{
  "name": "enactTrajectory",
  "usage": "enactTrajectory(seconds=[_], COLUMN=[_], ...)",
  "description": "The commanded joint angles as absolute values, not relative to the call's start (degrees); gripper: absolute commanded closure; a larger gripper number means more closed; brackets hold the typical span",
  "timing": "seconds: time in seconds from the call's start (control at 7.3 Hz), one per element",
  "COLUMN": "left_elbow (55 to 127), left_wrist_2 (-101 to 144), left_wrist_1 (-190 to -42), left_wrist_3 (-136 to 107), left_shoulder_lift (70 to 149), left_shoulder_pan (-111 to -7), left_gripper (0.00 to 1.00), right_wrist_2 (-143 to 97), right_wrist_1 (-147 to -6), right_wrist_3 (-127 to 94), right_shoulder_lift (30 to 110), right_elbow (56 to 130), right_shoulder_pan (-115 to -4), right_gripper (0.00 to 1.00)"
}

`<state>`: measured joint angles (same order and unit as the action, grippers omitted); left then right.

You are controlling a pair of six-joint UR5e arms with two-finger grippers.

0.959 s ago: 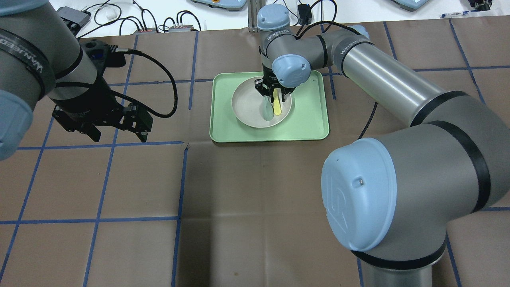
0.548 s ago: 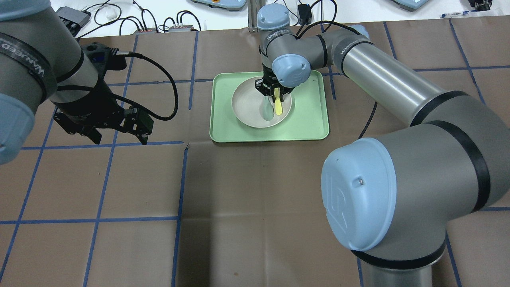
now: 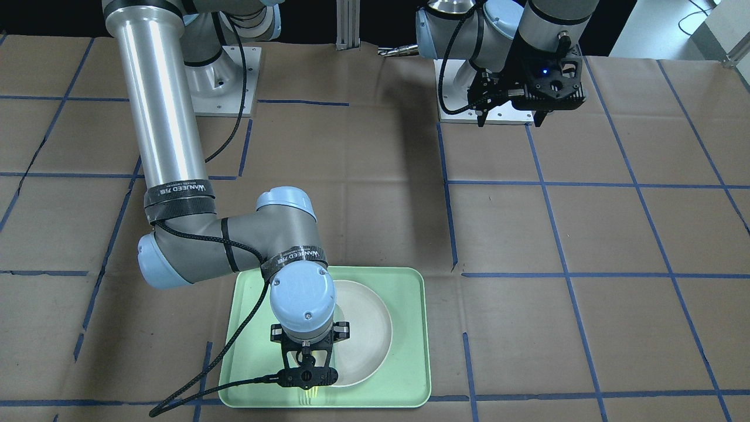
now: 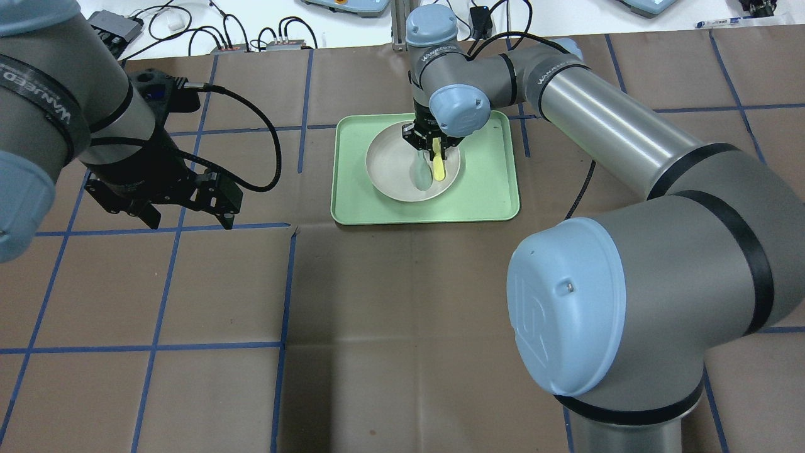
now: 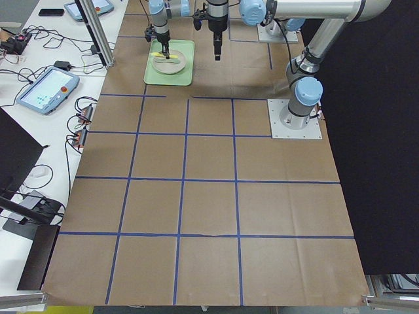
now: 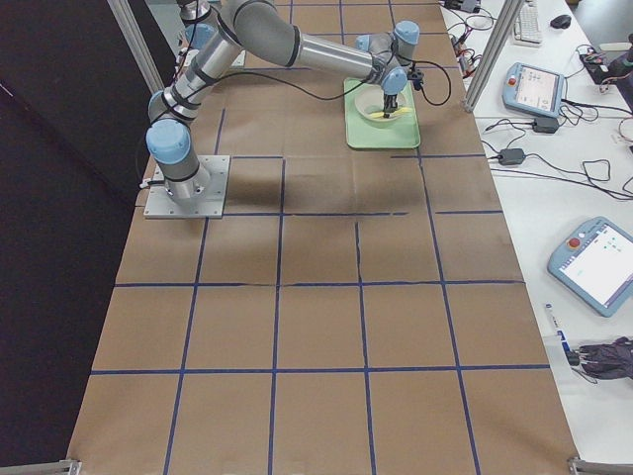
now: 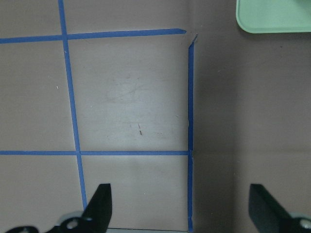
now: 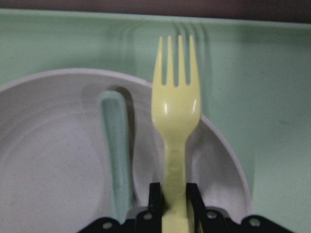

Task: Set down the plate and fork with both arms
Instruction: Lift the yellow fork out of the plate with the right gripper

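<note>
Clamping the yellow fork [image 8: 175, 121] by its handle, the right pincer [image 8: 174, 194] holds it over the plate [image 4: 393, 170], already set on the green tray [image 4: 494, 189] on the counter [image 4: 377, 314]. The left pincer [image 4: 188, 217] hangs spread and empty, well aside. Only the fork's release appears left.

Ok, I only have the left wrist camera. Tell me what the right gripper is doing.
Observer: The right gripper is shut on the yellow fork, above the plate.
Operator: Say where the tines point.
Observer: Away from the robot, past the plate's rim and over the green tray.
Operator: Report anything else in the plate.
Observer: A grey-green spoon lies in it, beside the fork.
</note>
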<state>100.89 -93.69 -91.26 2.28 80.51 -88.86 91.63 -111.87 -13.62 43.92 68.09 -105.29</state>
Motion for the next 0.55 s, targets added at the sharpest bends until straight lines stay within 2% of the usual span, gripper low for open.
enactTrajectory(seconds=[0.0,0.41], left_elbow=[100.90,100.99], left_wrist_2=[-93.69,-93.69], left_wrist_1=[-91.23,-91.23], left_wrist_3=[2.29,2.29], left_shoulder_lift=[80.51,80.51], left_shoulder_pan=[-88.86,-88.86], left_gripper=[0.00,0.00], right_wrist_2=[91.49,91.49], right_wrist_1=[-111.80,-110.23], right_wrist_3=[-13.62,-13.62], right_shoulder_lift=[44.47,47.88], right_elbow=[67.85,67.94], right_shoulder_pan=[-105.21,-105.12], right_gripper=[0.97,0.97])
